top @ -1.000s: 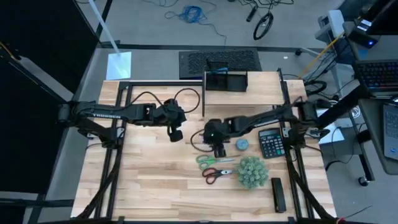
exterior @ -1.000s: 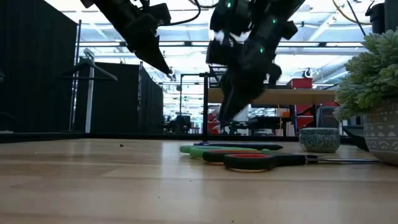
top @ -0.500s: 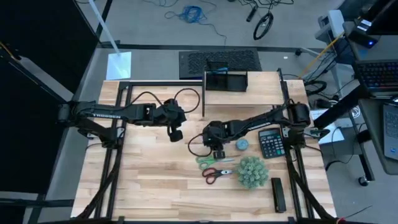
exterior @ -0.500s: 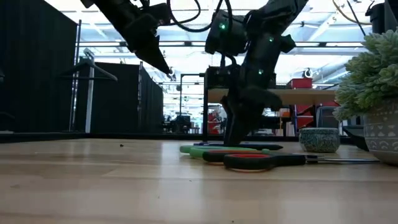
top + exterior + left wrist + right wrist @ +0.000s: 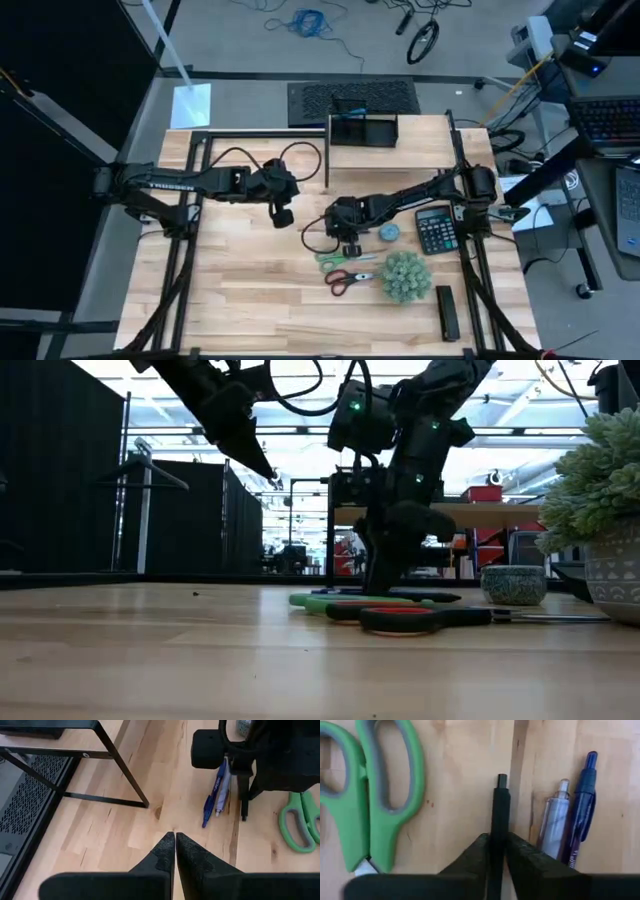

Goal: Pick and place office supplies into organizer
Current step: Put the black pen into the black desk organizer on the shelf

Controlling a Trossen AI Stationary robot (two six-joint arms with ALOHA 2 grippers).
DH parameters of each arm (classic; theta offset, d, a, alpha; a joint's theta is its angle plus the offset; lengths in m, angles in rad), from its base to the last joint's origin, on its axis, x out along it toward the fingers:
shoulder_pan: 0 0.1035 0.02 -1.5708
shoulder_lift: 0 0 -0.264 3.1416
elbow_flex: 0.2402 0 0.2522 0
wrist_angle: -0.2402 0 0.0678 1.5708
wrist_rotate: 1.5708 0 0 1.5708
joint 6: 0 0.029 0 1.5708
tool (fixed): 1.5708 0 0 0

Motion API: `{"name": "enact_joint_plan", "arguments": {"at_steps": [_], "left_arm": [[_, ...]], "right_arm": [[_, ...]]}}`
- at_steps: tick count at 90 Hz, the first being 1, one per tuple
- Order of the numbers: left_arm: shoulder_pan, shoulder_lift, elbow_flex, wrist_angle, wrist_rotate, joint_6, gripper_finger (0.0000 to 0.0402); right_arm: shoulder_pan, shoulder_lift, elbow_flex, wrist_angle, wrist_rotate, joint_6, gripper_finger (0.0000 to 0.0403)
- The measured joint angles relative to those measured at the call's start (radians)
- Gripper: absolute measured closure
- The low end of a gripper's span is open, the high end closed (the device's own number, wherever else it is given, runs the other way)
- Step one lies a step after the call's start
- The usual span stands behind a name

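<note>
- Scissors: the red pair (image 5: 347, 281) and the green pair (image 5: 340, 259) lie flat on the smooth wood table (image 5: 240, 290), nearest.
- Right gripper (image 5: 495, 851) is pinched shut on a thin dark pen (image 5: 498, 815), beside a clear pen and a blue pen (image 5: 572, 822).
- Left gripper (image 5: 175, 851) hangs closed and empty.
- Black mesh organizer (image 5: 363, 129) sits far back; no supplies show inside it.

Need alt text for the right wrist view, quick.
The right gripper has its jaws closed on a black pen lying on the wooden table. Beside it lie a clear pen and a blue pen; green scissor handles lie on the other side.
</note>
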Motion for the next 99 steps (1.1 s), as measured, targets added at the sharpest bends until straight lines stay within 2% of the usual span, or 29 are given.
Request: {"name": "enact_joint_plan", "arguments": {"at_steps": [20, 40, 60, 79, 99], "left_arm": [[0.0, 0.0, 0.0, 0.0, 0.0, 0.0, 0.0398], [0.0, 0.0, 0.0, 0.0, 0.0, 0.0, 0.0398], [0.0, 0.0, 0.0, 0.0, 0.0, 0.0, 0.0398], [0.0, 0.0, 0.0, 0.002, 0.0, 0.0, 0.0398], [0.0, 0.0, 0.0, 0.004, 0.0, 0.0, 0.0398]], "right_arm": [[0.002, -0.008, -0.002, 0.001, 0.013, 0.0, 0.0393], [-0.002, -0.069, -0.01, -0.005, 0.044, -0.001, 0.0398], [-0.024, -0.208, -0.008, 0.005, 0.035, -0.005, 0.0398], [-0.101, -0.397, -0.006, 0.021, 0.038, -0.03, 0.0398], [-0.242, -0.574, -0.005, 0.199, 0.034, -0.083, 0.0398]]}}
